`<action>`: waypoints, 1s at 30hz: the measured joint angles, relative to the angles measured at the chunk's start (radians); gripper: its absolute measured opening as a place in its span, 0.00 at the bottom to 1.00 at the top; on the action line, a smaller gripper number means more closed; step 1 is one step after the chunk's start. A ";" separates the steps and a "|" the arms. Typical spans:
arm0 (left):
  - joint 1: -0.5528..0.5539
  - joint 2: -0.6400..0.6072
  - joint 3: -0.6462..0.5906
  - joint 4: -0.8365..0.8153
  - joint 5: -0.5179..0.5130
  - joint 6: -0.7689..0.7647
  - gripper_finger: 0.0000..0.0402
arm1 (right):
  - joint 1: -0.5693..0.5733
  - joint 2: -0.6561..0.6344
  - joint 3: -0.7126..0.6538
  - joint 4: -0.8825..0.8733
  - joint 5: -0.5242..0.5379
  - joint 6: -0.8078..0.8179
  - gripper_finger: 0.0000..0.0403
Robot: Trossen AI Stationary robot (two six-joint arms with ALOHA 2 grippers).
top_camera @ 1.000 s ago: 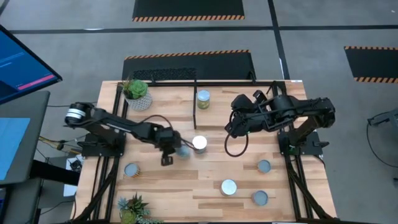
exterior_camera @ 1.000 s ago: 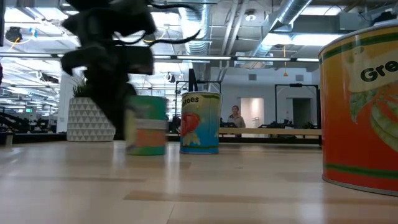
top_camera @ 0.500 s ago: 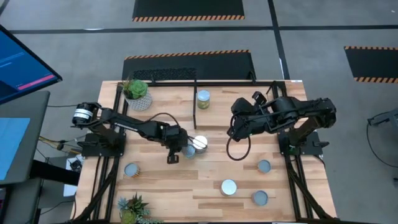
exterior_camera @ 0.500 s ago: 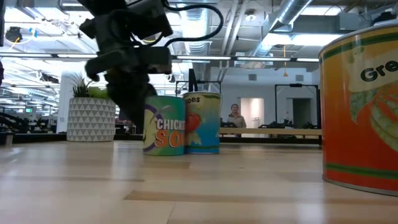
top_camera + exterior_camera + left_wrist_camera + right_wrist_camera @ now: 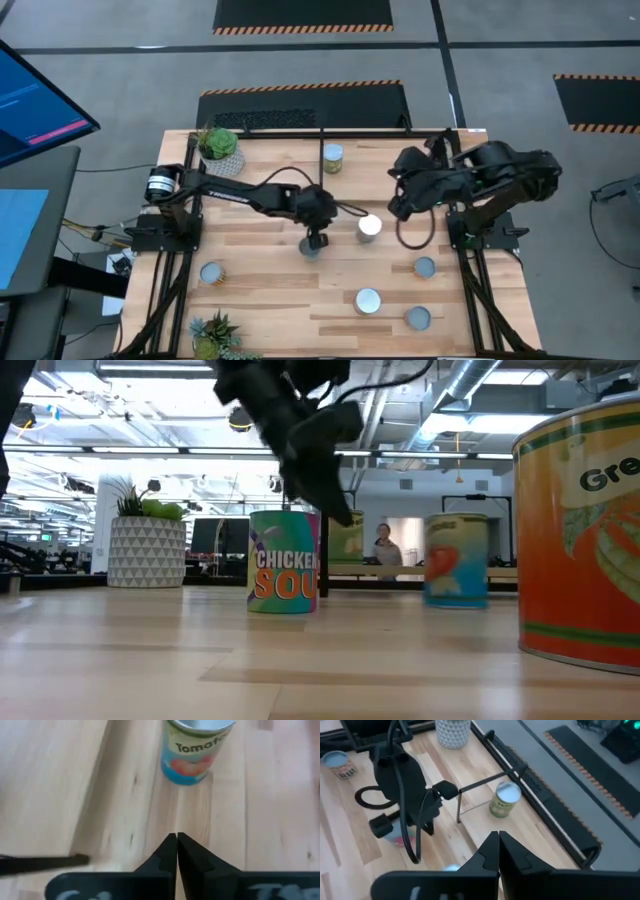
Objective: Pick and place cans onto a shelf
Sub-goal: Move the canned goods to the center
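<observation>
Light-wood shelf (image 5: 400, 148) holds just one green-labelled can (image 5: 333, 157), six cans still out on the worktop (image 5: 260, 290), while the left tool (image 5: 312, 243), fingers together, is raised clear beside the chicken soup can (image 5: 283, 574) and the right tool (image 5: 396, 208) hovers pinched together, empty.

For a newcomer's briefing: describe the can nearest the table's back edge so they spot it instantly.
On the wooden table, find the black rods framing a bay along the back edge. The can stands just right of the centre rod, alone; all other cans sit farther forward.
</observation>
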State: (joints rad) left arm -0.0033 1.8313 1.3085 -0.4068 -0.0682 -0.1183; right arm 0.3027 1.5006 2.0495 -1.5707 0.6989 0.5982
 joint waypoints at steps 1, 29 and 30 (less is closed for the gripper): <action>-0.002 -0.001 0.019 -0.067 -0.018 0.002 0.00 | 0.007 -0.010 0.000 -0.001 0.000 -0.008 0.04; -0.004 -0.399 -0.081 -0.751 -0.337 -0.424 0.00 | 0.096 -0.260 -0.293 -0.001 0.113 0.225 0.02; 0.014 -0.411 -0.105 -0.750 -0.317 -0.427 0.00 | 0.085 -0.278 -0.325 -0.001 0.111 0.252 0.02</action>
State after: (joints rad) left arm 0.0104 1.4199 1.2036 -1.1567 -0.3848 -0.5450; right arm 0.3875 1.2227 1.7245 -1.5715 0.8102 0.8500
